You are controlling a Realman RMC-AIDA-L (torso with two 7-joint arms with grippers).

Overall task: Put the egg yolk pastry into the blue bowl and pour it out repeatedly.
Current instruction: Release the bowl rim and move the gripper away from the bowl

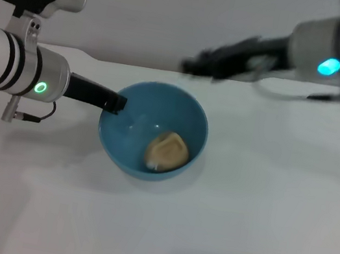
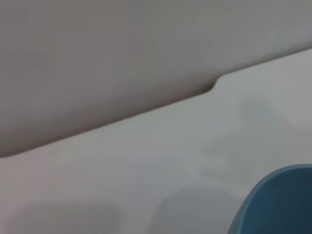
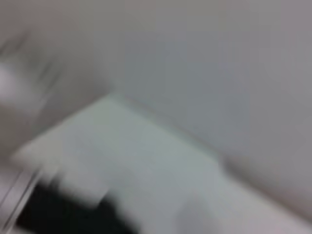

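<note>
Egg yolk pastry (image 1: 167,151) lay inside blue bowl (image 1: 127,152); left claw (image 1: 116,102) pinched its left rim; right claw (image 1: 197,66), far behind, state untellable.

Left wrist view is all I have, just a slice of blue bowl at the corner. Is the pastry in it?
Observer: Yes, the egg yolk pastry lies inside the blue bowl, toward the robot's right side of it.
Operator: Where's my left gripper?
Observer: The left gripper is at the bowl's rim on the robot's left.
Operator: And the other arm?
Observer: The right gripper hangs in the air beyond the bowl, apart from it.
</note>
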